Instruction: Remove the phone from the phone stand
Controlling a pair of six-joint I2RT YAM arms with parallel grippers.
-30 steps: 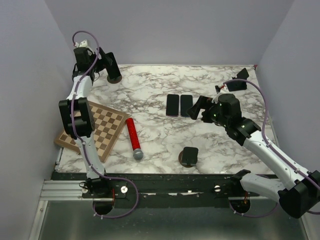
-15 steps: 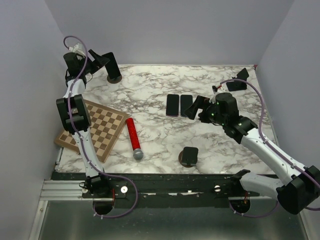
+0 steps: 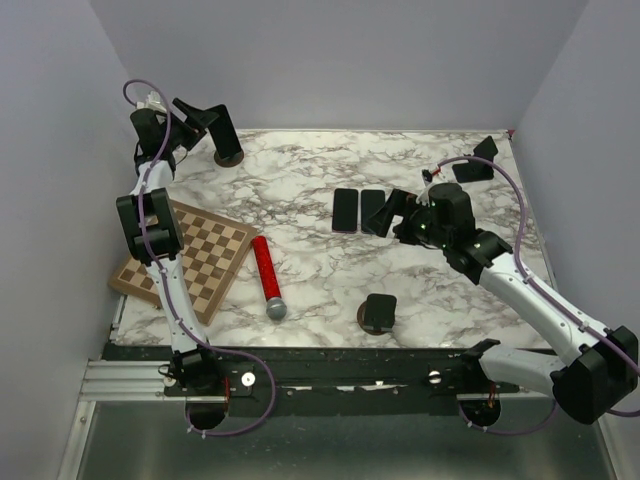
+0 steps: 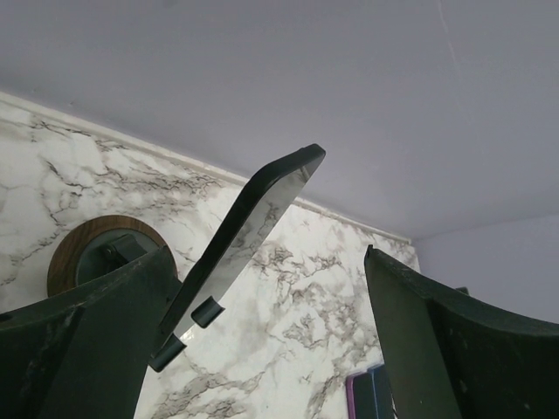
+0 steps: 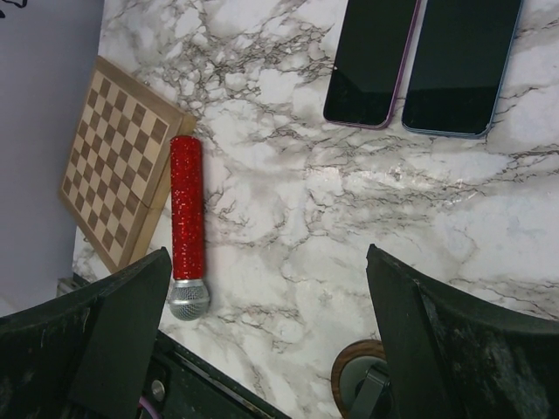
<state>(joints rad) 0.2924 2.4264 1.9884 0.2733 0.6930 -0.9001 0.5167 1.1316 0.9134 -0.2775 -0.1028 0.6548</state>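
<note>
Just ahead of the left tool (image 4: 269, 262), the phone (image 4: 246, 229).

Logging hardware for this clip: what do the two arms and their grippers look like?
Both the left arm and right arm have white links, black joint housings, and a thin purple cable looping along them. Their fingers are broad, matte black, tapering paddles.

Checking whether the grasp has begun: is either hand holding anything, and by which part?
Nothing is held. The left hand is open, the phone on its stand showing between its spread fingers. The right hand is open above the marble table.
</note>
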